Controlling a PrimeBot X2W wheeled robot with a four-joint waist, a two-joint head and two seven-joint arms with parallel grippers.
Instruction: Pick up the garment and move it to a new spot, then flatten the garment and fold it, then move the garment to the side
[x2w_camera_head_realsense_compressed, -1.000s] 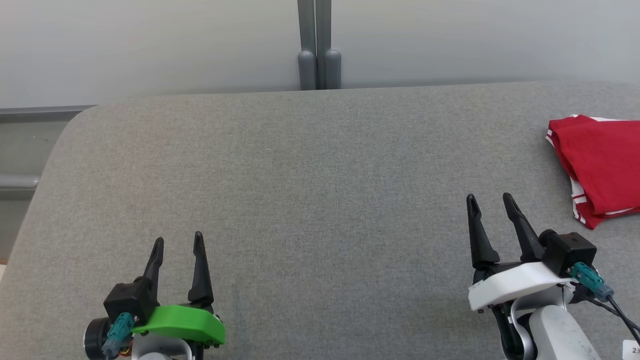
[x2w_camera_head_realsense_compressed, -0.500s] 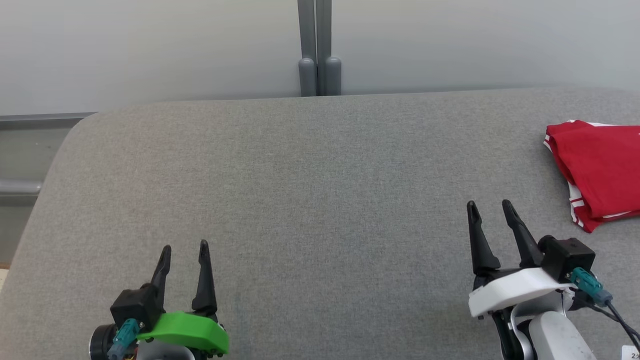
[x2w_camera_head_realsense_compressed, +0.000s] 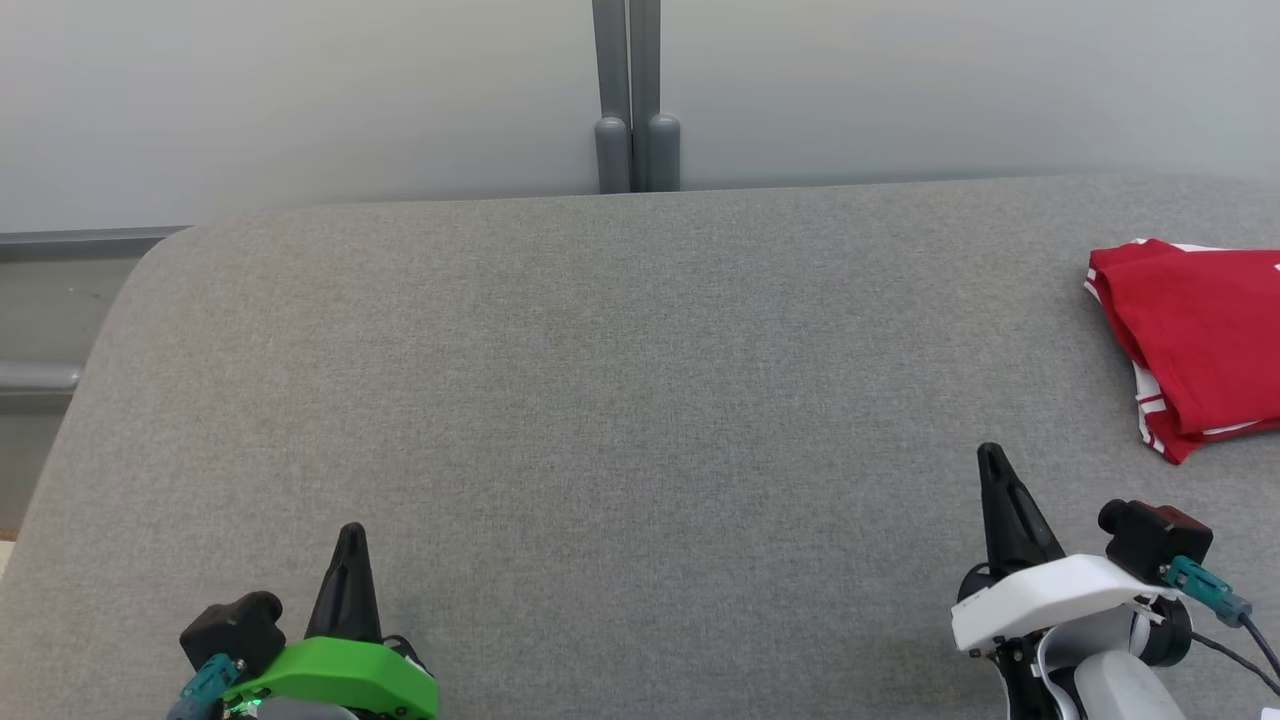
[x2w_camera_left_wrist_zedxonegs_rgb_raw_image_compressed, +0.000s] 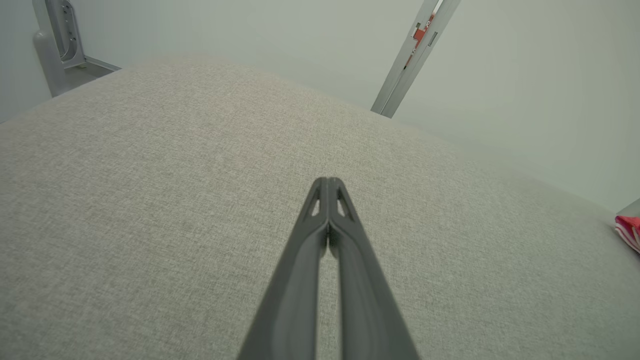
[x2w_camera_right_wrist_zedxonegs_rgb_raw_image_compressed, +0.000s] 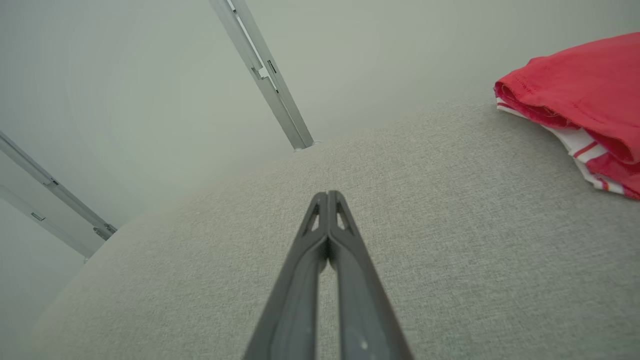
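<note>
Lying folded on the right side of the grey table (x2w_camera_head_realsense_compressed: 640, 400), the red garment (x2w_camera_head_realsense_compressed: 1200, 330) with white stripes runs out of the head view. The left gripper (x2w_camera_head_realsense_compressed: 350, 535) hangs over the table's near left part, fingers pressed together on nothing. The right gripper (x2w_camera_head_realsense_compressed: 990, 458) hangs over the near right part, likewise closed and empty, apart from the garment. A grey post (x2w_camera_head_realsense_compressed: 628, 100) rises behind the table's far edge.

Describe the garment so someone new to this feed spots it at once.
Start with the wide grey table. Follow it to the right side, beyond the right claw. The garment lies there folded, the only red thing, with white striped trim.
</note>
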